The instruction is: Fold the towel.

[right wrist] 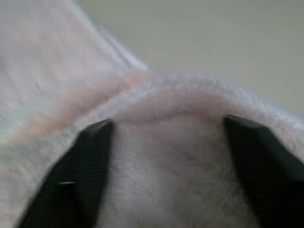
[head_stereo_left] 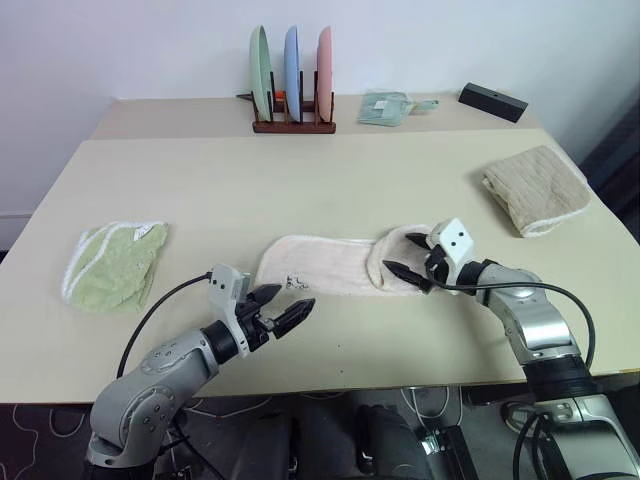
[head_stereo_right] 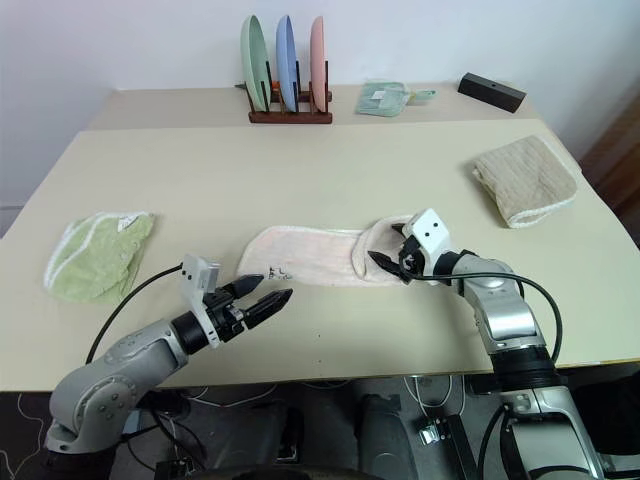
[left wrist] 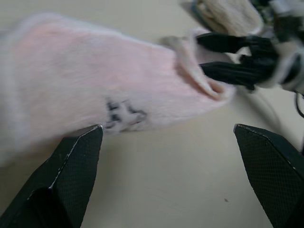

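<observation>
Table (head_stereo_left: 300,190): you have a wide beige top, with a second strip of the same colour butted against its far edge.
Towel (head_stereo_left: 325,265): your pale pink towel lies near the front edge, stretched lengthways across you. The end on your right is turned back over itself into a rounded fold; the end on your left lies flat, with a small dark logo (head_stereo_left: 294,282) near its front corner.
Beige towel (head_stereo_left: 535,188): you see it folded flat at the far right of the table, well apart from the pink one.
Green towel (head_stereo_left: 112,262): it sits crumpled at your left, white edging showing, also well apart from the pink towel.
Plate rack (head_stereo_left: 293,125): on the far strip, a dark wooden rack holds three plates upright, green, blue and pink.
Black box (head_stereo_left: 493,101): it rests at the far right corner.
Small green cloth (head_stereo_left: 386,107): it lies folded between the rack and the black box.
Right gripper (head_stereo_left: 407,256): your fingers stand apart at the folded end, both over the fold; in the right wrist view the pink cloth bulges between them. They are not pinched together.
Left gripper (head_stereo_left: 283,307): it hovers just in front of the logo end, fingers spread wide, with nothing between them.
</observation>
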`<state>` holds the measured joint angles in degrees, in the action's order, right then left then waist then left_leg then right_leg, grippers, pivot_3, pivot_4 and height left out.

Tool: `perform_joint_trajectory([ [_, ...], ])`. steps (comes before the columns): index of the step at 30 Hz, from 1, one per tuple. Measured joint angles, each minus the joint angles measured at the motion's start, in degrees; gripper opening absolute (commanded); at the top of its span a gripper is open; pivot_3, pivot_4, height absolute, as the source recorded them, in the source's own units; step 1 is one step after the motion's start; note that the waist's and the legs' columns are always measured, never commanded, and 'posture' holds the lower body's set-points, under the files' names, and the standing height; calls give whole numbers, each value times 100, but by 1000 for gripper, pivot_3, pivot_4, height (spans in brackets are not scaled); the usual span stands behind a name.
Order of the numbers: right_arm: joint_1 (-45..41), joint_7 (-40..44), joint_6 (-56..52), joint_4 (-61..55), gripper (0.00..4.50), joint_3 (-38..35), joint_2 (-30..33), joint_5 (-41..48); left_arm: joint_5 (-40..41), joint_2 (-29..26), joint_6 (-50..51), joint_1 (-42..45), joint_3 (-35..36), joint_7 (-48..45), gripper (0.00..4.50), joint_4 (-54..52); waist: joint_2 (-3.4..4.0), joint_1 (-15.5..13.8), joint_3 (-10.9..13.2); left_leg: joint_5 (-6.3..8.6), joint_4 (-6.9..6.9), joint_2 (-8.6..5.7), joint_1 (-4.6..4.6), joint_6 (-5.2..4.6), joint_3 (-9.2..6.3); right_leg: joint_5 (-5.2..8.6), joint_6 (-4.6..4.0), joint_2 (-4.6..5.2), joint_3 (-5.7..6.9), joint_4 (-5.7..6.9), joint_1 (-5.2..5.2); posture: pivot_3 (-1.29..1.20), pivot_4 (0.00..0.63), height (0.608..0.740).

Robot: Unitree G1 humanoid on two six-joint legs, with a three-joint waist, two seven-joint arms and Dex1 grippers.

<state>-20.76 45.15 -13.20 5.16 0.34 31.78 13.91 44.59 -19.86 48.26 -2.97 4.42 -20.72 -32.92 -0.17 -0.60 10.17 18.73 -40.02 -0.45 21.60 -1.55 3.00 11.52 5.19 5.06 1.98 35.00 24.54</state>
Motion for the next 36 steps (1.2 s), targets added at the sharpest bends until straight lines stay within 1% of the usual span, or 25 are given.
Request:
perform_joint_trajectory([
  [1, -1, 39, -33, -180, 3683, -68, 31, 90, 119, 54, 66, -10, 58, 98, 4500, -1, 0, -4, 0, 0, 0, 0, 0, 0, -1, 0, 0, 0, 0, 0, 0, 0, 150, 740],
  [4, -34, 303, -317, -822, 3683, -296, 395, 431, 979, 645, 451, -100, 542, 873, 4500, 56, -3, -15, 3, 2, -1, -1, 2, -3, -7, 0, 1, 9, -1, -1, -2, 0, 150, 740],
  [5, -115, 348, -395, -976, 3683, -379, 519, 500, 1335, 859, 591, -79, 712, 1260, 4500, 171, -4, -13, 3, 2, -2, -2, -1, -3, -7, 0, 1, 11, -1, -1, -4, 0, 150, 740],
  [10, -303, 376, -550, -1210, 3683, -344, 601, 538, 2498, 1510, 772, 239, 1065, 2706, 4500, 669, -8, -21, 2, 2, -1, -3, -6, -2, -12, 0, -1, 9, 2, 0, -10, 0, 150, 740],
  [13, -294, 367, -573, -1213, 3683, -290, 595, 515, 2932, 1764, 674, 426, 1155, 3336, 4500, 861, -9, -18, 2, 2, -1, -7, -4, -2, -10, 0, -1, 12, 2, -1, -10, 0, 150, 740],
  [15, -254, 366, -561, -1215, 3683, -257, 595, 482, 3176, 1789, 596, 478, 1214, 3619, 4500, 955, -9, -13, 2, 2, -1, -7, -5, -2, -10, 1, -1, 11, 2, -1, -9, 0, 150, 740],
  [16, -230, 365, -557, -1215, 3735, -243, 595, 475, 3262, 1798, 534, 484, 1225, 3719, 3994, 987, -9, -12, 2, 2, -1, -7, -6, -2, -10, 1, -2, 10, 2, -1, -10, 0, 150, 740],
  [17, -213, 365, -555, -1215, 3735, -233, 595, 467, 3306, 1808, 454, 492, 1236, 3793, 3693, 1052, -9, -11, 2, 2, -1, -7, -6, -2, -10, 1, -2, 10, 1, -1, -9, 0, 150, 740],
  [20, -114, 371, -558, -1237, 3735, -210, 597, 464, 3281, 1772, 205, 558, 1269, 3884, 2162, 1299, -9, -12, 2, 2, -1, -7, -6, -2, -9, 2, -4, 7, 4, -1, -9, 0, 150, 740],
  [21, -53, 379, -560, -1282, 3735, -194, 601, 464, 3228, 1727, 142, 580, 1275, 3874, 1572, 1366, -9, -12, 2, 2, -1, -6, -5, -2, -9, 2, -5, 6, 7, -2, -9, 0, 150, 740],
  [22, -6, 394, -561, -1314, 3735, -177, 602, 464, 3196, 1689, 104, 600, 1268, 3852, 1131, 1407, -9, -14, 2, 2, 0, -6, -5, -2, -9, 4, -7, 6, 7, -3, -9, 0, 150, 740],
  [23, 25, 419, -564, -1351, 3735, -142, 603, 464, 3156, 1641, 79, 614, 1252, 3822, 592, 1442, -9, -14, 2, 2, 0, -7, -3, -2, -8, 4, -7, 6, 7, -5, -9, 0, 150, 740],
  [24, 71, 435, -564, -1405, 3735, -131, 603, 466, 3102, 1617, 63, 630, 1215, 3780, 177, 1460, -9, -17, 2, 2, 0, -7, -3, -2, -7, 4, -8, 6, 7, -6, -9, 0, 150, 740],
  [25, 110, 444, -565, -1431, 3735, -130, 605, 467, 3088, 1586, 34, 664, 1186, 3711, 78, 1452, -9, -25, 2, 2, -1, -7, -2, -2, -8, 4, -8, 6, 7, -9, -10, 0, 150, 740],
  [29, 344, 491, -564, -1537, 3735, -130, 684, 471, 2892, 1483, -44, 718, 1073, 3484, 78, 1489, -10, -17, 3, 3, 0, -7, -2, -3, -8, 5, -9, 6, 8, -12, -11, 0, 150, 740],
  [30, 441, 523, -570, -1572, 3735, -129, 730, 472, 2795, 1383, -51, 720, 1027, 3373, 78, 1487, -10, -18, 3, 3, 1, -7, -2, -3, -8, 6, -10, 6, 8, -12, -10, 0, 150, 740],
  [34, 758, 681, -631, -1697, 3735, -128, 917, 488, 2237, 626, -133, 719, 921, 2740, 78, 1387, -10, -2, 3, 3, 2, -4, -3, -2, -4, 12, -21, 4, 7, -11, -8, 0, 150, 740],
  [36, 770, 684, -629, -1695, 3735, -160, 944, 489, 1853, -41, -190, 719, 837, 2162, 78, 1301, -11, 8, 4, 3, 4, 2, -2, -1, -3, 16, -28, -1, 8, -11, -4, 0, 150, 740],
])
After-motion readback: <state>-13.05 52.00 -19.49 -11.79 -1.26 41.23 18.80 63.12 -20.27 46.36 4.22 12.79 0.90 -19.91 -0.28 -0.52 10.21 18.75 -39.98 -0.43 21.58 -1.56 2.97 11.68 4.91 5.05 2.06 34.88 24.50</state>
